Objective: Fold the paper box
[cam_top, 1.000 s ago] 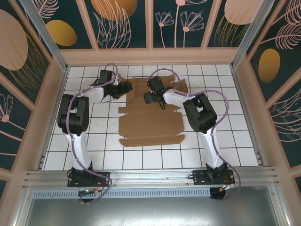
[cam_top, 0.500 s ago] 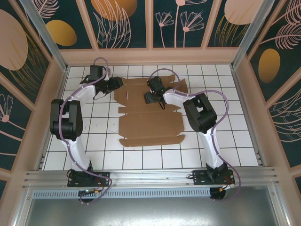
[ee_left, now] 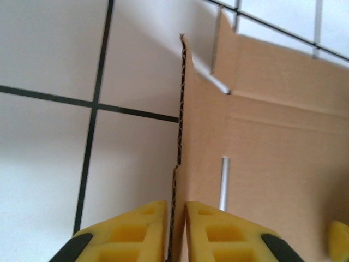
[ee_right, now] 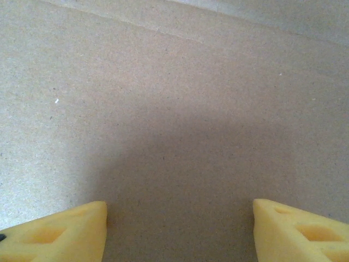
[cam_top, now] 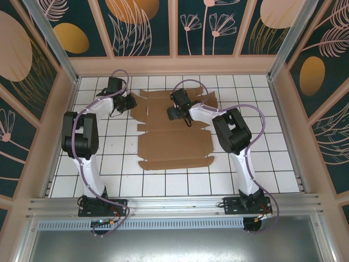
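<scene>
The paper box (cam_top: 174,143) is a flat brown die-cut sheet lying on the white tiled table, flaps spread out. My left gripper (cam_top: 130,102) is at the sheet's far left edge. In the left wrist view its yellow fingers (ee_left: 210,232) are shut on the thin corrugated edge of the cardboard (ee_left: 272,153), which stands edge-on between them. My right gripper (cam_top: 170,113) is over the far middle of the sheet. In the right wrist view it (ee_right: 180,226) is open, its tips wide apart, close above plain cardboard (ee_right: 174,109).
Bare white tiles (cam_top: 109,158) lie left of the sheet, and more (cam_top: 256,158) lie to its right. Wooden frame walls (cam_top: 174,64) close in the table at the back and sides. An aluminium rail (cam_top: 174,204) runs along the near edge.
My left gripper has pulled back to the sheet's far left edge and closed on it. The right arm has stayed in place.
</scene>
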You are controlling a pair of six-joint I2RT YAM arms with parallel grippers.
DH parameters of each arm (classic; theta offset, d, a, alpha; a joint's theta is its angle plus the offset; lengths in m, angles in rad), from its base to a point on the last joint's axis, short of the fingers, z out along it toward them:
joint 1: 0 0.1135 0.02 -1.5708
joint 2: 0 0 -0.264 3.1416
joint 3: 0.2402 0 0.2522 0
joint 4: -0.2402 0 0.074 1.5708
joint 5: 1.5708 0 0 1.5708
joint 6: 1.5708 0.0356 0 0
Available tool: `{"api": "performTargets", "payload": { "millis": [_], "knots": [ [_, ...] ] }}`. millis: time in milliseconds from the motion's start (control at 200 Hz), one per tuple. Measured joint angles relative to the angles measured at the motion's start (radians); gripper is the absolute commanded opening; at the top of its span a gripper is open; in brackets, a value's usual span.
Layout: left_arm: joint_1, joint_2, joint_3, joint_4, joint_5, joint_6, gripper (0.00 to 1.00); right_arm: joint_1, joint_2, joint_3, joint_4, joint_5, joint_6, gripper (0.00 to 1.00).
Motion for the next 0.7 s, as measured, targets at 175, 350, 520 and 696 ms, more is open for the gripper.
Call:
{"api": "performTargets", "payload": {
  "millis": [175,350,520,696],
  "knots": [
    [-0.066,0.057,0.068,-0.075,-0.14,0.026,0.11,0.0,0.0,0.001,-0.001,0.0,0.0,0.66],
    [-0.138,0.155,0.198,-0.18,-0.334,0.052,0.11,0.0,0.003,0.005,-0.001,0.005,0.0,0.66],
    [-0.199,0.21,0.29,-0.252,-0.451,0.068,0.22,0.0,0.005,0.006,0.0,0.008,0.001,0.65],
    [-0.21,0.171,0.253,-0.236,-0.443,0.059,0.47,0.0,0.005,0.006,0.001,0.008,0.0,0.65]
  ]
}}
